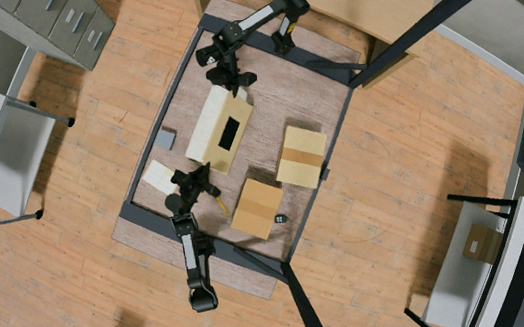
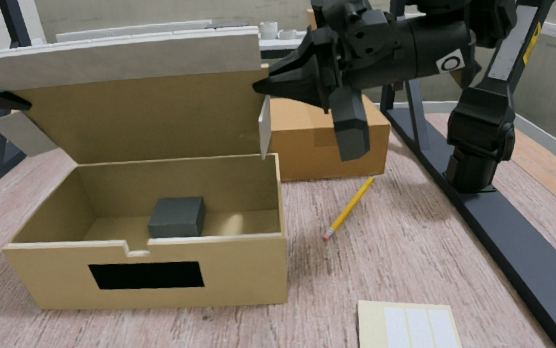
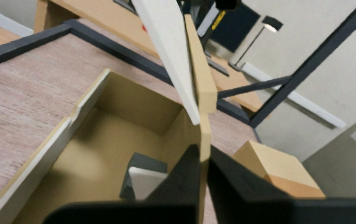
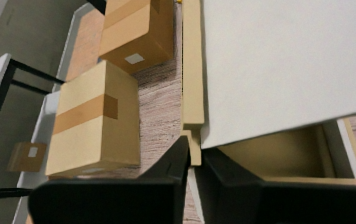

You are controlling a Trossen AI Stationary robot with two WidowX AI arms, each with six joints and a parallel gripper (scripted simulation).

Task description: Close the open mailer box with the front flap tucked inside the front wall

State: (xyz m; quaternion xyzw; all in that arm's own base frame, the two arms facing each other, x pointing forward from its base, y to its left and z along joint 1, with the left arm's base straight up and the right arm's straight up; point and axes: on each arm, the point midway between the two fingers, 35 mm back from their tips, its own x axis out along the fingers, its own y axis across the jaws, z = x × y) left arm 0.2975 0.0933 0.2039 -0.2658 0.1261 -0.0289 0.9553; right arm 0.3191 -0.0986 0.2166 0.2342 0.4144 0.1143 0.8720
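The mailer box (image 1: 223,160) (image 2: 245,272) (image 3: 52,145) (image 4: 280,152) sits flat on the table (image 1: 182,99) (image 2: 320,280) (image 3: 45,95) (image 4: 160,107), dark block (image 2: 176,217) (image 3: 144,164) inside. Left jaws (image 1: 208,165) (image 2: 256,86) and right jaws (image 1: 236,93) clamp opposite edges of the raised lid (image 1: 244,122) (image 2: 150,112) (image 3: 201,75) (image 4: 192,65) — probably to swing it down evenly, side flaps needing tucking first

1. Top view: the lid (image 1: 208,123) hides whatever's in the mailer box, lol.
2. Small dark thing (image 1: 281,218) near the tabletop's long edge, toward the left arm's end: too tiny to tell.
3. Exterior: right gripper (image 2: 15,101) mostly cropped at left; label sheet (image 2: 370,327) chopped off at the bottom.
4. Both wrist cams: blurry fingers, covering bits behind them.
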